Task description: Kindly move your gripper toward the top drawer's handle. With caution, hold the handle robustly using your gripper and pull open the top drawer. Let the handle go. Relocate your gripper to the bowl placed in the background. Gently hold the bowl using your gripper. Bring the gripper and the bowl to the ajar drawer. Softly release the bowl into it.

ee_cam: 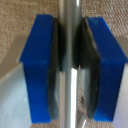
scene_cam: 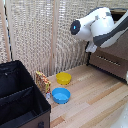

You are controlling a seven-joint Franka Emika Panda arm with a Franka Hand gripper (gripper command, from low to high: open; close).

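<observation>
In the wrist view my gripper point(ee_cam: 71, 65) is shut on the handle point(ee_cam: 73, 102), a slim silver bar running between the two blue fingers point(ee_cam: 37, 70). In the exterior view the white arm point(scene_cam: 97, 25) reaches to the brown dresser point(scene_cam: 119, 47) on the exterior view's right. The gripper end point(scene_cam: 92, 48) sits against the dresser front, and the arm hides the held handle and most of the top drawer. The yellow bowl point(scene_cam: 63, 78) rests on the wooden table, well away from the gripper toward the exterior view's left.
A light blue bowl point(scene_cam: 61, 95) lies just in front of the yellow one. A patterned packet point(scene_cam: 42, 81) stands beside a large black bin point(scene_cam: 20, 97) at the exterior view's left. A brown drawer front with a silver bar point(scene_cam: 107, 59) shows below the arm.
</observation>
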